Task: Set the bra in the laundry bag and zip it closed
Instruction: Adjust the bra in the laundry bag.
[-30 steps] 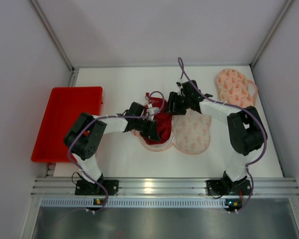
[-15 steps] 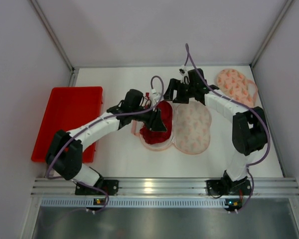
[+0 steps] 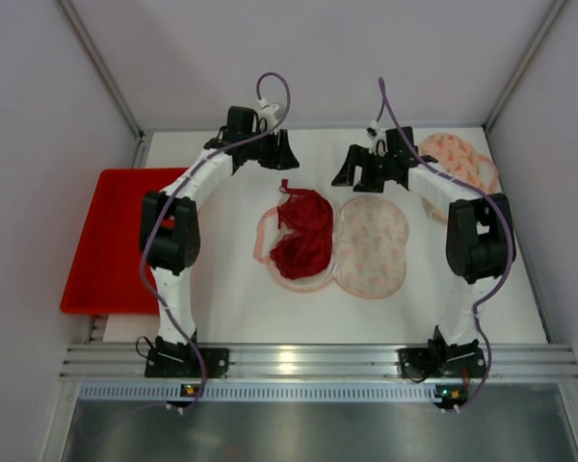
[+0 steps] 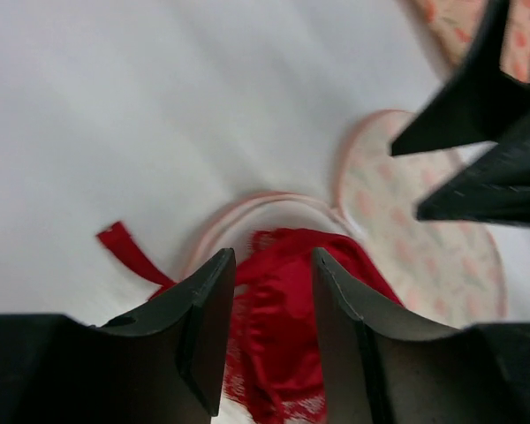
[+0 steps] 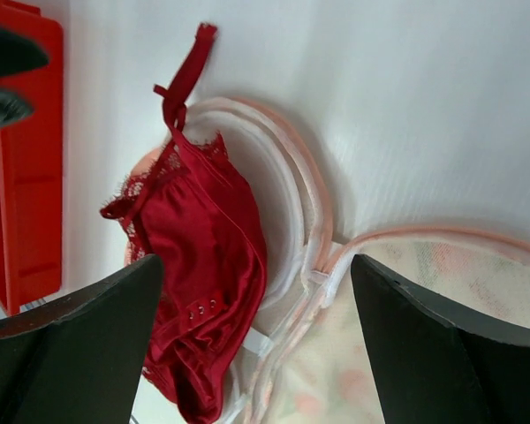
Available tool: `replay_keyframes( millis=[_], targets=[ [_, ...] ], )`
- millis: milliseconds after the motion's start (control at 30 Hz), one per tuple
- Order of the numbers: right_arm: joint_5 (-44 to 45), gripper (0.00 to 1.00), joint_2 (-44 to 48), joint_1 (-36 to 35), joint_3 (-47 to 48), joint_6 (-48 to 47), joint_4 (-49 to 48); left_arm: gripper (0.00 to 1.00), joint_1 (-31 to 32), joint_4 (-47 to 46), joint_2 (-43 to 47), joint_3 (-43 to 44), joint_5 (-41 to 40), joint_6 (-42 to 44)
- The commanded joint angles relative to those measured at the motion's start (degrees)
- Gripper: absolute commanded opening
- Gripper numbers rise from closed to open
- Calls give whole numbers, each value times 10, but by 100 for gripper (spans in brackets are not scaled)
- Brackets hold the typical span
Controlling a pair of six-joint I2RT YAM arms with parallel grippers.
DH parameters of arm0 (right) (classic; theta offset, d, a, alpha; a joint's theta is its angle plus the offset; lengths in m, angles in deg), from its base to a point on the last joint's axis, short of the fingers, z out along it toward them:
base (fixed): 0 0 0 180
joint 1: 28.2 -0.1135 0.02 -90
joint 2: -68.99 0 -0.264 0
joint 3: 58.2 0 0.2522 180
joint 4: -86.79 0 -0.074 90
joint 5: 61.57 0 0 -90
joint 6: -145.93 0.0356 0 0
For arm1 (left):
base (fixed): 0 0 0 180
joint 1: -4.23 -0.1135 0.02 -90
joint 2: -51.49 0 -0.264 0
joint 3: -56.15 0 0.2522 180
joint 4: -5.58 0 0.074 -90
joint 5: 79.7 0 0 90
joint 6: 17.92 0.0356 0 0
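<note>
Two halves of a patterned bag point(image 3: 371, 245) lie spread open at mid-desk point(image 3: 231, 308). The red bra point(image 3: 303, 236) is heaped on the left half, and its lace edge and a row of hooks show in the right wrist view. It hides much of that half. One strap point(image 5: 187, 75) trails over the bag's far rim onto the bare desk. Off to the left sits a red tray point(image 3: 125, 231), its right edge partly behind the left arm's elbow.

Beyond the bag, both claws hang above the desk and grip nothing. The left claw point(image 3: 277, 154), past the bra's far-left side, shows only a narrow gap between its fingers point(image 4: 203, 327). The right claw point(image 3: 352, 179), just beyond the seam where the two halves meet, is spread wide, its fingers point(image 5: 71, 344) out at the sides of its wrist view. Neither touches bra or bag.

Farthest off, at the right rear corner, a second bag point(image 3: 453, 159) lies partly hidden by the right arm. The left wrist view is blurred, and the right claw appears there only as black shapes cut off at upper right. The zip's pull cannot be made out in any view.
</note>
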Motion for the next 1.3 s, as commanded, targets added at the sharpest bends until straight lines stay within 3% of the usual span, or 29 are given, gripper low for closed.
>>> replay_keyframes(
  millis=[0,200,400,833,1100,1267],
  targets=[
    [-20,88,-3,-2,-11,-25,-7,46,-16,8,-57,44,-51,-25],
    [-35,88,10,6,-42,-22,-15,48,-31,-40,-108,62,-79,-75],
    [-39,88,31,18,-61,-27,-12,50,-22,-40,-143,74,-178,-93],
    [-35,88,38,47,-77,-37,2,49,7,-40,-173,58,-247,-75],
    [-33,88,38,56,-80,-38,4,43,48,-20,-141,-6,-353,-19],
    [-34,88,38,57,-81,-37,3,32,57,30,-146,5,-406,-40]
  ],
)
